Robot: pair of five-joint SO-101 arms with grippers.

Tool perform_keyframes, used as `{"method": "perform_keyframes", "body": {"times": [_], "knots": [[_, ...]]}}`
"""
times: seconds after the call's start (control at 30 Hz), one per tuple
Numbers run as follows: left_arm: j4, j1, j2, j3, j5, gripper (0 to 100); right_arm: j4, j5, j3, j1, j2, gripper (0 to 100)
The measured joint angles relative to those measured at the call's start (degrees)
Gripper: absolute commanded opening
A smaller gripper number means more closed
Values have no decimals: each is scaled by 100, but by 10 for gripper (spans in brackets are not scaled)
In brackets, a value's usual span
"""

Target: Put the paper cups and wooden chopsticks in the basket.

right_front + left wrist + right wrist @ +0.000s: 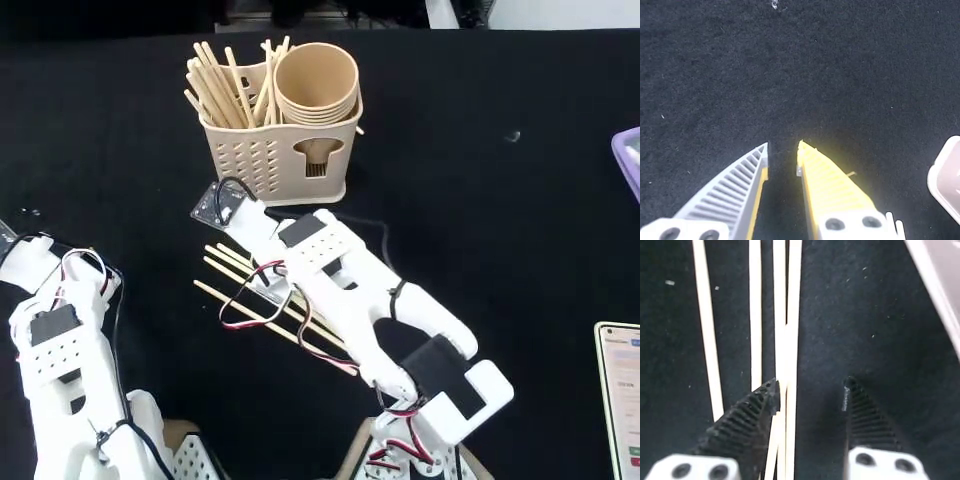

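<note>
Wooden chopsticks [792, 315] look light, stiff, slippery; best pinched mid-length. Right hand [810, 385] gapes over them; left hand [783, 145] parted, empty.

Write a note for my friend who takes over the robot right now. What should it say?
Left hand: slightly open, empty, over bare table.
Right hand: open, empty, right above the loose chopsticks that lie on the table in front of the basket.
Done: paper cups stacked in the basket, with a bunch of chopsticks standing in its other compartment.
Left: pick up the loose chopsticks and put them in the basket.
</note>
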Motion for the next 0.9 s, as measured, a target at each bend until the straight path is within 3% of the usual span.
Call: {"method": "perform_keyframes", "body": {"times": [0.2,0.6,0.67,0.73,0.9], "knots": [[0,0,0,0,0,109,-466,-35,-9,0,378,191],[0,0,0,0,0,109,-404,-44,-9,-18,466,190],[0,0,0,0,0,109,-404,62,-9,-18,466,149],[0,0,0,0,0,109,-404,176,-9,-18,466,21],[0,0,0,0,0,109,-378,229,-9,-18,466,11]]}}
